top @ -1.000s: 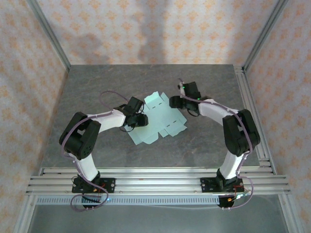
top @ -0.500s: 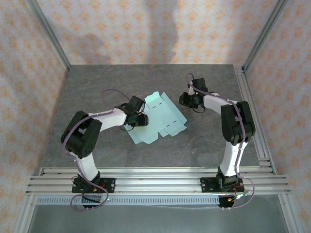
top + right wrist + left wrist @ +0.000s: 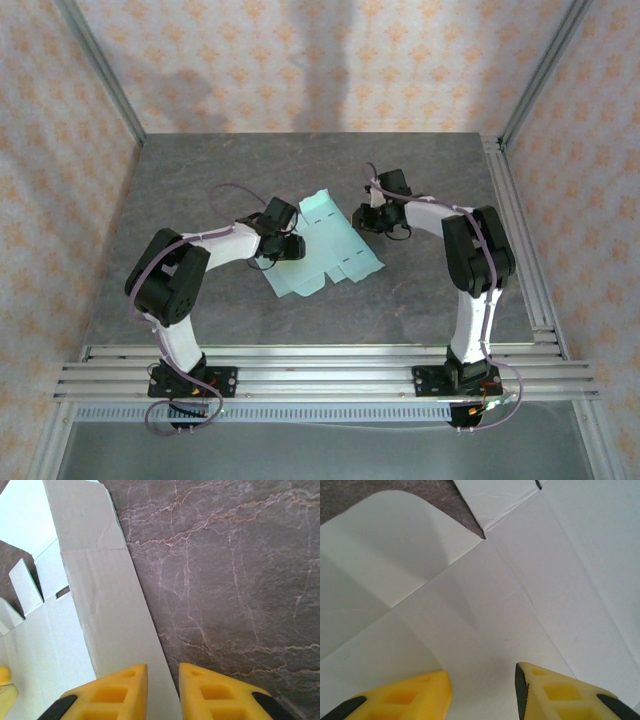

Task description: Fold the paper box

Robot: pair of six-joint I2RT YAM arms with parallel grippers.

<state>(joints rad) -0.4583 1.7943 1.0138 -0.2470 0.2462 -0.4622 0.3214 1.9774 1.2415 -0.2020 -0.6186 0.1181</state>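
The paper box [image 3: 335, 250] is a flat pale mint-green die-cut sheet lying mid-table, with creases and tabbed flaps. My left gripper [image 3: 293, 246] rests over the sheet's left part. In the left wrist view its yellow fingers [image 3: 560, 695] stand apart above a bare panel of the paper box [image 3: 520, 580], and nothing sits between them. My right gripper [image 3: 363, 218] is at the sheet's far right edge. There the long side flap of the paper box [image 3: 105, 595] is raised. Its edge runs into the narrow gap of my right gripper [image 3: 163, 667], whose jaws are closing on it.
The dark marbled table [image 3: 200, 180] spreads around the sheet on all sides. Aluminium rails [image 3: 320, 365] carry the arm bases at the near edge. A frame rail [image 3: 510, 210] runs along the table's right side, and patterned walls enclose the table.
My right gripper drew back to the right, then returned left to the sheet's right edge with narrower jaws. The right flap now stands raised. The left arm has not moved.
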